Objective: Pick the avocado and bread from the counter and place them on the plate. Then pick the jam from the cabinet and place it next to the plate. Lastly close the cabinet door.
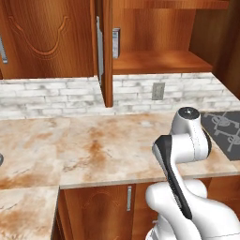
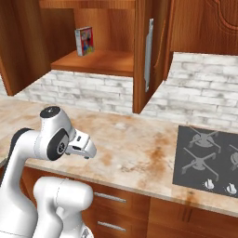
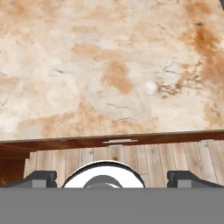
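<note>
The jam [image 2: 84, 41] is a small colourful box standing upright on the wooden shelf of the open cabinet [image 2: 95, 62]; in the left base view the jam [image 1: 116, 42] shows edge-on at the shelf's left end. The cabinet door [image 2: 141, 56] stands swung out over the counter [image 2: 135, 144], its long silver handle [image 2: 149, 53] facing me. My gripper [image 3: 113, 179] is open and holds nothing. It hangs low over the counter's front edge, far below the shelf. The avocado, the bread and the plate are out of view.
A dark stove top [image 2: 209, 158] lies in the counter at the right. A second cabinet door [image 2: 18, 46] hangs open on the other side. A wall outlet [image 1: 158, 91] sits in the white brick backsplash. Drawers and a wooden floor [image 3: 131, 157] lie below the counter edge.
</note>
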